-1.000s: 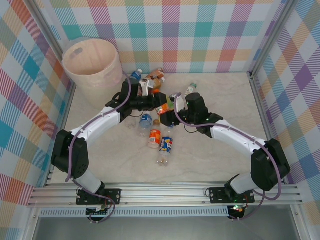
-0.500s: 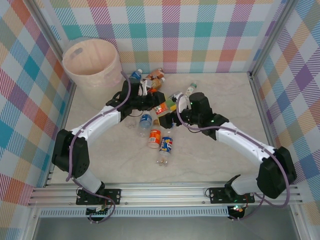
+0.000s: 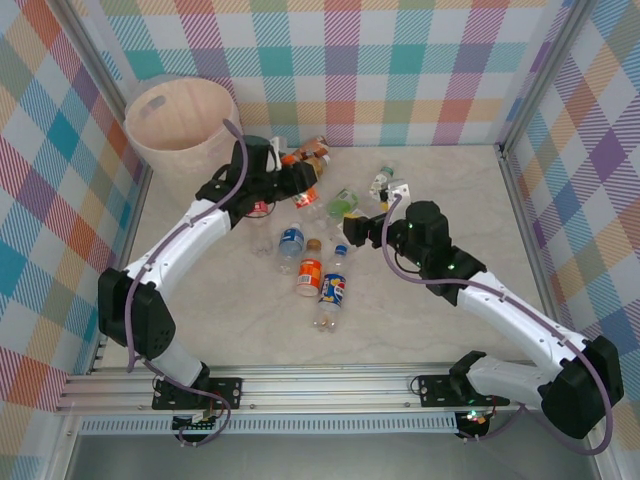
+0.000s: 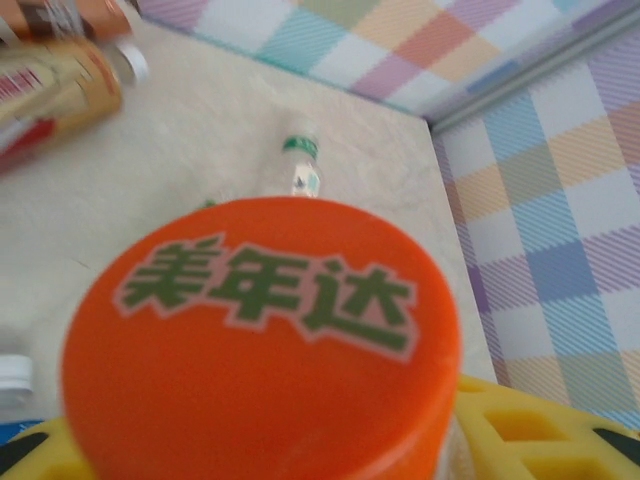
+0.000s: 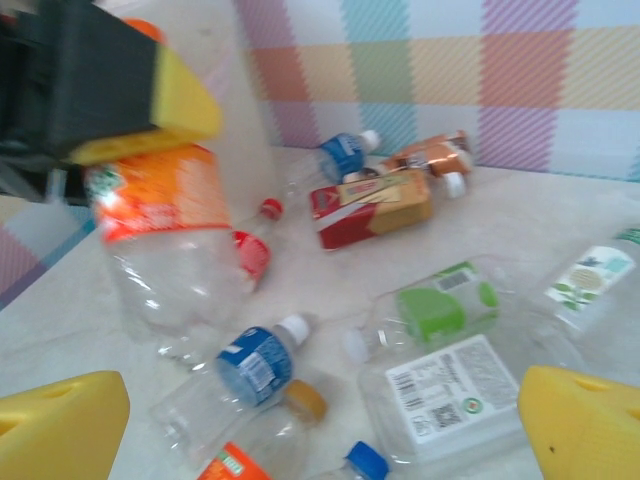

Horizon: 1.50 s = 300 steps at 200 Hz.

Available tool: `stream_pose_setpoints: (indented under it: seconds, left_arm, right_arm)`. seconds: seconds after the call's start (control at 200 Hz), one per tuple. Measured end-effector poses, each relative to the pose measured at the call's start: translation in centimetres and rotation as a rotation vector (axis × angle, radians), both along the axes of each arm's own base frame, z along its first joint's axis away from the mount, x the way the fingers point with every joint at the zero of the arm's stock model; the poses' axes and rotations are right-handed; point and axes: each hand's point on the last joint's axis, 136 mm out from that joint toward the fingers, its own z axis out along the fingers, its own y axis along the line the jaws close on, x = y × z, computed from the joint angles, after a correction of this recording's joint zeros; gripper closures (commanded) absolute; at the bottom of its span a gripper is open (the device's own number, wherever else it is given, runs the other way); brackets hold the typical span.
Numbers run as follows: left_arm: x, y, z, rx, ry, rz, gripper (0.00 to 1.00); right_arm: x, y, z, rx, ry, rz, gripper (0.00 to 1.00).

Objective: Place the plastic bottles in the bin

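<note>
One bin [image 3: 190, 165] stands near the left tool [image 4: 280, 445], to its left and farther back. That tool pinches a bottle [image 5: 165, 230] just under its orange cap [image 4: 260, 330]; the bottle hangs upright below it. The right tool [image 5: 320, 425] is spread wide, empty, above loose bottles [image 5: 440, 310], well apart from the bin, so the drop likely falls to the left tool.

Green characters "美年达" on the orange cap [image 4: 260, 350] of the orange-labelled bottle [image 5: 165, 200]
</note>
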Motion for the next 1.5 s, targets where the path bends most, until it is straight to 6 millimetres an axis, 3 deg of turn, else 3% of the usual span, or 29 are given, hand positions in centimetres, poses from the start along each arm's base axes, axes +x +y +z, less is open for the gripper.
stream_pose_setpoints:
  seconds: [0.155, 0.275, 0.575, 0.82, 0.965, 1.065, 1.32, 1.5]
  left_arm:
    - [1.4, 2.3, 3.1, 0.059, -0.088, 0.073, 0.59]
    - [2.2, 3.8, 6.7, 0.108, -0.187, 0.124, 0.58]
    - [3.2, 8.8, 15.6, 0.255, -0.427, 0.294, 0.58]
    - [4.9, 13.5, 19.6, 0.456, -0.579, 0.472, 0.56]
    - [6.9, 16.8, 20.2, 0.553, -0.608, 0.580, 0.56]
    - [8.3, 19.3, 19.5, 0.599, -0.582, 0.650, 0.57]
    - [10.6, 26.0, 15.1, 0.635, -0.442, 0.776, 0.57]
    - [11.0, 28.6, 12.5, 0.677, -0.350, 0.840, 0.59]
  right_arm:
    - [0.9, -1.8, -0.4, 0.000, 0.015, -0.123, 0.00]
    - [1.3, -2.7, -0.9, 0.002, 0.035, -0.187, 0.00]
    - [1.9, -3.1, -2.9, -0.021, 0.098, -0.240, 0.00]
    - [2.1, -3.1, -2.9, -0.014, 0.109, -0.253, 0.00]
    - [2.1, -3.1, -2.9, -0.011, 0.111, -0.254, 0.00]
    - [2.1, -3.1, -3.0, -0.009, 0.114, -0.255, 0.00]
    - [2.1, -3.1, -3.0, -0.008, 0.118, -0.256, 0.00]
    - [2.0, -3.0, -3.2, -0.012, 0.122, -0.252, 0.00]
